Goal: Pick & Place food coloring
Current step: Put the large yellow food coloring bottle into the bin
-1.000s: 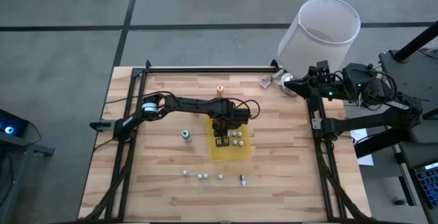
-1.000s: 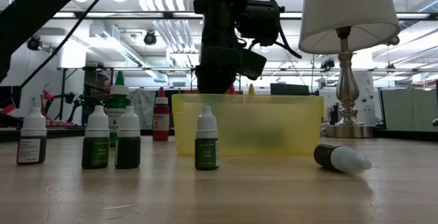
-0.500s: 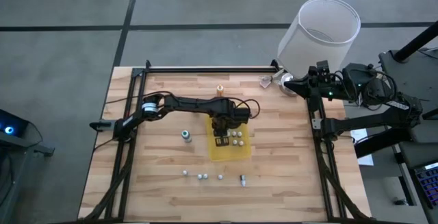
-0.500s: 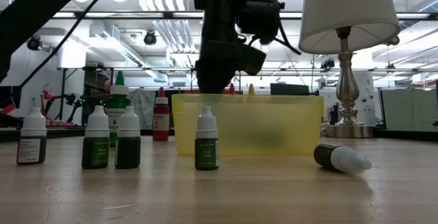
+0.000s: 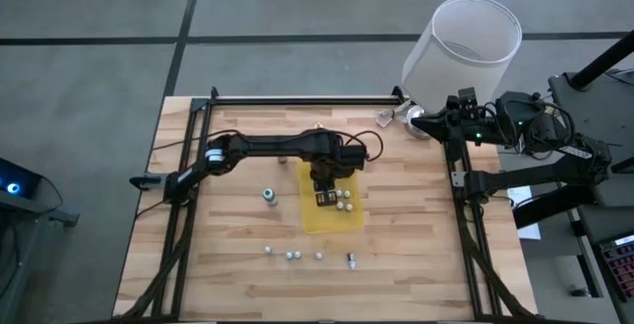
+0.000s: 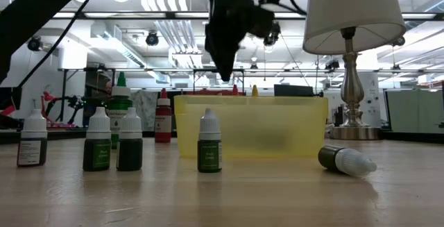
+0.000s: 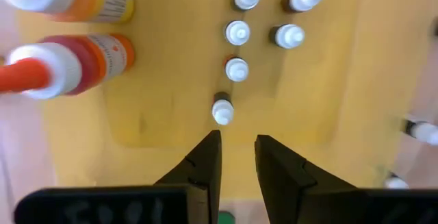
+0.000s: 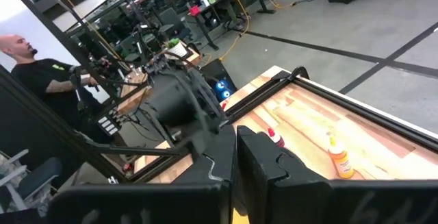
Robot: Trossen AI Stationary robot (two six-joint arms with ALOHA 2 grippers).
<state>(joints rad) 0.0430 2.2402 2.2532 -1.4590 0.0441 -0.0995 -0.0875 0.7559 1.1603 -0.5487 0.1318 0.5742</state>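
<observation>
Food coloring bottles [image 7: 237,69] in yellow tray [image 5: 334,216] | left tool [image 7: 237,157] above tray, narrow, empty | next: grab bottle outside tray

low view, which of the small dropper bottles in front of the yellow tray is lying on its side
The dark, white-capped dropper bottle at the right of the yellow plastic tray lies flat; the others stand upright.

Gripper above the yellow tray [image 5: 349,221]
Left gripper [image 7: 237,157] hangs above its bottles [image 7: 236,69]; loose bottles [image 5: 293,255] crowd the table at 6 o'clock, lamp [image 5: 466,42] at 2.
</observation>
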